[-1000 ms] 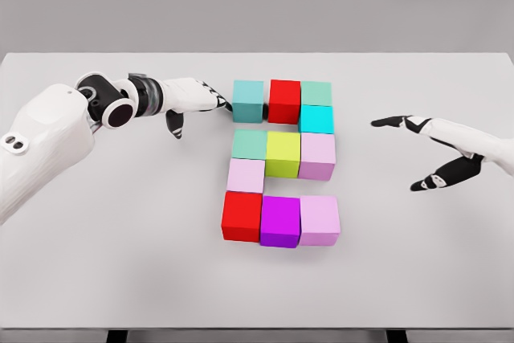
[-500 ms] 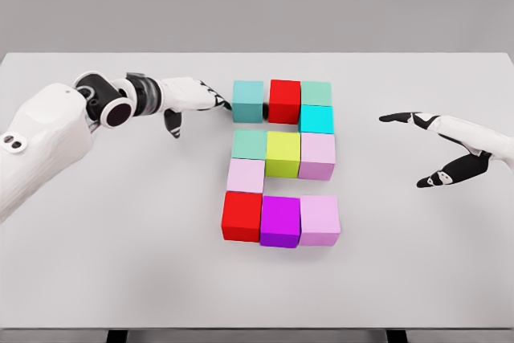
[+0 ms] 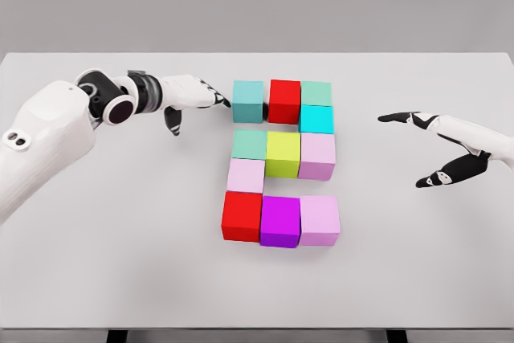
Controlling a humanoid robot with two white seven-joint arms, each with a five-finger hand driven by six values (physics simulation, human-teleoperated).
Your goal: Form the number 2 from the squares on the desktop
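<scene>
Coloured cubes lie together in the shape of a 2 on the white table [image 3: 120,263]. Top row: teal cube [image 3: 248,101], red cube [image 3: 284,100], green cube [image 3: 316,93]. A cyan cube [image 3: 316,119] sits below the green one. Middle row: green cube [image 3: 249,144], yellow cube [image 3: 283,154], pink cube [image 3: 317,155]. A pale pink cube [image 3: 245,175] links down to the bottom row: red cube [image 3: 242,216], purple cube [image 3: 279,221], pink cube [image 3: 319,220]. My left hand [image 3: 193,100] is open, fingertips just left of the teal cube. My right hand [image 3: 438,150] hovers open, well right of the cubes.
The table's far edge runs along the top and its front edge along the bottom, with dark legs showing under the front edge. Bare tabletop lies on both sides of the cubes and in front of them.
The right hand drew back to the right, away from the cubes. The left hand stayed almost still beside the teal cube, lifting slightly.
</scene>
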